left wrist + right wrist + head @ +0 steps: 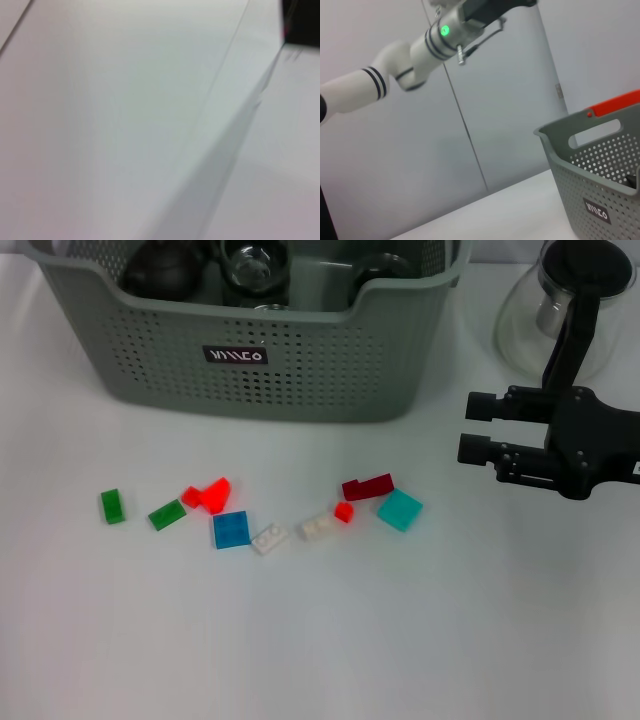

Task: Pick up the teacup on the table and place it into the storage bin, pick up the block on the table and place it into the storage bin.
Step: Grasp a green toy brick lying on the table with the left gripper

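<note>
The right gripper (468, 427) hangs at the right edge of the head view, jaws apart w/ nothing between them, pointing left toward the frame centre. It sits above the surface (320, 640), just right of the scattered blocks, prob. so it can drop onto one next.

The storage bin (270, 370) fills the upper left-centre: grey-green, perforated walls, cut-out handle, small black label w/ white lettering. Dark and glass items already lie inside; can't tell if one is the teacup, and no teacup stands out on the surface.

The blocks lie in a loose row below the bin, well apart from it. Nearest the jaws are a teal block (400, 509) and a dark red block (368, 486).

Left gripper isn't visible in the head view.

A glass teapot (560, 310) stands at upper right.
</note>
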You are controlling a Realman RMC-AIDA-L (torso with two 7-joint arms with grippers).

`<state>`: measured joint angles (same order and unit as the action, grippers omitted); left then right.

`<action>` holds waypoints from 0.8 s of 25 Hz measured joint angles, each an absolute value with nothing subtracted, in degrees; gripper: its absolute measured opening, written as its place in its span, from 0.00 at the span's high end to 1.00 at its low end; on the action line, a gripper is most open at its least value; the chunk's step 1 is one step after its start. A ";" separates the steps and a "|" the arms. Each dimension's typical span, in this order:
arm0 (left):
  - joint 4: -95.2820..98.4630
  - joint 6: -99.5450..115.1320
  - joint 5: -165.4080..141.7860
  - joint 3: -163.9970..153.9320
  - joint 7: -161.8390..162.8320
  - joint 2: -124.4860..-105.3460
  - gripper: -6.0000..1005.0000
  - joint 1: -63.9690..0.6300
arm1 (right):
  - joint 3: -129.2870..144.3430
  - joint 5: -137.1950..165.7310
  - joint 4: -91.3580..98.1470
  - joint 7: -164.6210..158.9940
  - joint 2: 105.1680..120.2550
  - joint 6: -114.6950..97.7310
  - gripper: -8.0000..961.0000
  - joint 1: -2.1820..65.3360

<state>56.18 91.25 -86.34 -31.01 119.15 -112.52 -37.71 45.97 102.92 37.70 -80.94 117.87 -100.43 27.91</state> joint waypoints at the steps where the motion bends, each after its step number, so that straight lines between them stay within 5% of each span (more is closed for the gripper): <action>1: 53.70 93.88 -85.55 -29.78 118.94 -111.72 0.50 -37.62 | 45.97 102.92 37.70 -80.94 117.89 -100.47 0.36 27.92; 5: 42.39 106.15 -84.44 -24.20 116.80 -108.25 0.51 -36.22 | 45.97 102.92 37.70 -80.94 117.93 -100.56 0.36 27.94; 9: 39.37 114.06 -85.68 -23.42 113.66 -106.93 0.51 -32.49 | 45.96 102.93 37.71 -80.94 117.94 -100.59 0.36 27.95; 20: 52.61 115.18 -114.28 -28.26 97.75 -109.73 0.51 -22.96 | 46.11 103.27 37.71 -80.96 117.86 -100.73 0.36 27.89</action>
<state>52.61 115.18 -114.28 -28.26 97.75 -109.73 -22.96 46.11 103.27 37.71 -80.96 117.86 -100.73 27.89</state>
